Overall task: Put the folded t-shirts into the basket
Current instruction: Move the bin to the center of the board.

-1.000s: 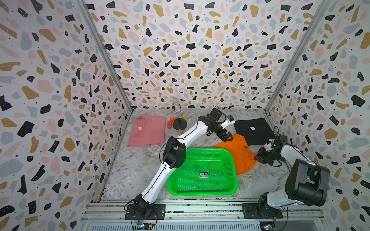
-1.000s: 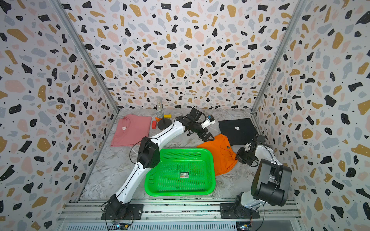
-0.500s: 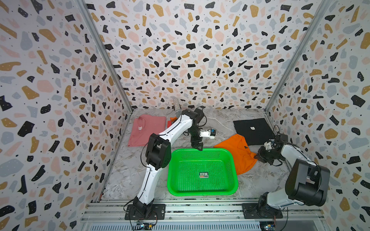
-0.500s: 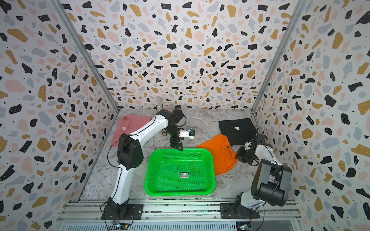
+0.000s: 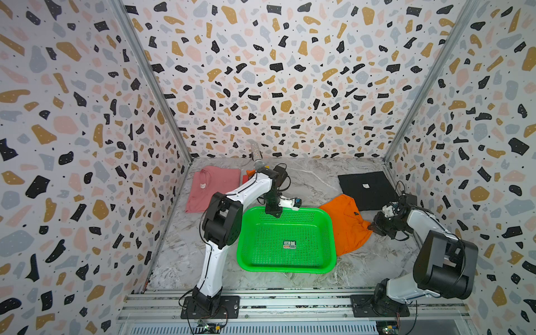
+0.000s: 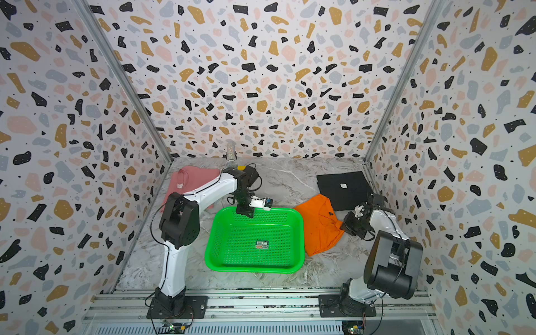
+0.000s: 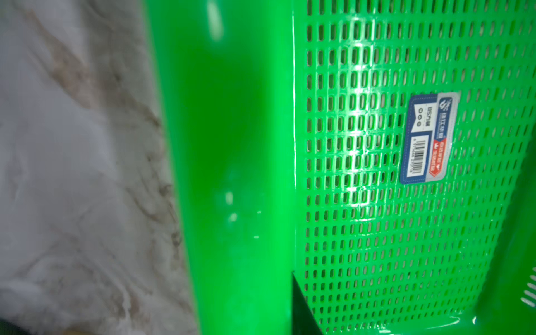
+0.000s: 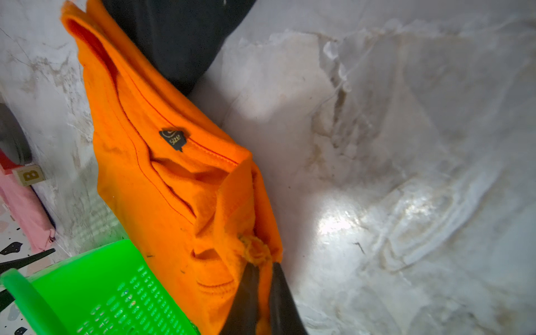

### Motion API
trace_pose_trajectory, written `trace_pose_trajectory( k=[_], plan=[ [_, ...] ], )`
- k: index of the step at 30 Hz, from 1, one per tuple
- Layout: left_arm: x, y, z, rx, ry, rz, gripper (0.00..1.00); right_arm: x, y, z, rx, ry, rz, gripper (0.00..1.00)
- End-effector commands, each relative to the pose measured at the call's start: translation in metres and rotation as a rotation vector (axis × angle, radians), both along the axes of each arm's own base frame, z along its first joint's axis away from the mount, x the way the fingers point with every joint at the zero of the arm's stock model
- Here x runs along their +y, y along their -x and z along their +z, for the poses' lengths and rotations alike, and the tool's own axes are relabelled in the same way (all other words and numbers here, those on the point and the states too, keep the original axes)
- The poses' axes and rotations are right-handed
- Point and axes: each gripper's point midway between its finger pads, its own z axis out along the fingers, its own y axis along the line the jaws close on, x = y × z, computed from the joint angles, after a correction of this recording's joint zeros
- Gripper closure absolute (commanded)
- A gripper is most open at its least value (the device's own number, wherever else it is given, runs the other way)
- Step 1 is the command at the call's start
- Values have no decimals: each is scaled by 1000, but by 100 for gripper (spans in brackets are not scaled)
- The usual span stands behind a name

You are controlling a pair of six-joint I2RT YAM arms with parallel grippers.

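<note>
Right wrist view: right end effector (image 8: 265, 268) pinches orange shirt (image 8: 162, 188) beside basket (image 8: 95, 290); left end effector (image 5: 275, 214) at its rim, grip unclear.

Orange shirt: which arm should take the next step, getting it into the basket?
Right. The right gripper is shut on the orange shirt at its edge, beside the basket. The left gripper sits at the basket's far rim, holding no shirt.
</note>
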Motion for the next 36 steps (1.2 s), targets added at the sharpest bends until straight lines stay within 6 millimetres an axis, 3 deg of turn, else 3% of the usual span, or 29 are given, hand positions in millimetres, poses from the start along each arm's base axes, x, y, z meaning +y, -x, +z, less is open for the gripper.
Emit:
trace_pose_trajectory(
  k=[1, 8, 13, 17, 20, 21, 23, 26, 29, 31, 36],
  plan=[
    [29, -6, 12, -73, -20, -29, 78, 1, -8, 18, -55, -5, 16, 100],
    [99, -28, 2, -82, -54, 85, 80, 7, -8, 18, -54, -31, 36, 100],
    [127, -45, -13, -104, -63, 144, 78, 15, -6, 19, -52, -26, 71, 100],
    [135, -56, -12, -139, -74, 185, 58, 27, 3, 17, -34, -44, 94, 100],
    [132, -51, 6, -116, -51, 187, 19, 39, 18, 15, -18, -72, 92, 100],
    [127, -46, 19, -97, -18, 193, 10, 42, 24, 14, -15, -80, 83, 100],
    [109, -33, 51, -64, 96, 193, 1, 43, 38, 11, 1, -73, 53, 100],
    [74, -12, 87, -49, 201, 131, 0, 45, 58, 4, 13, -62, 13, 100],
    [33, 7, 103, -34, 213, 57, 0, 39, 73, -3, 45, -14, -21, 100],
    [0, 10, 108, -26, 248, 35, 0, 31, 74, -4, 63, 25, -55, 100],
    [-112, 16, 131, -14, 409, 6, 0, 16, 66, 1, 65, 80, -145, 100]
  ],
)
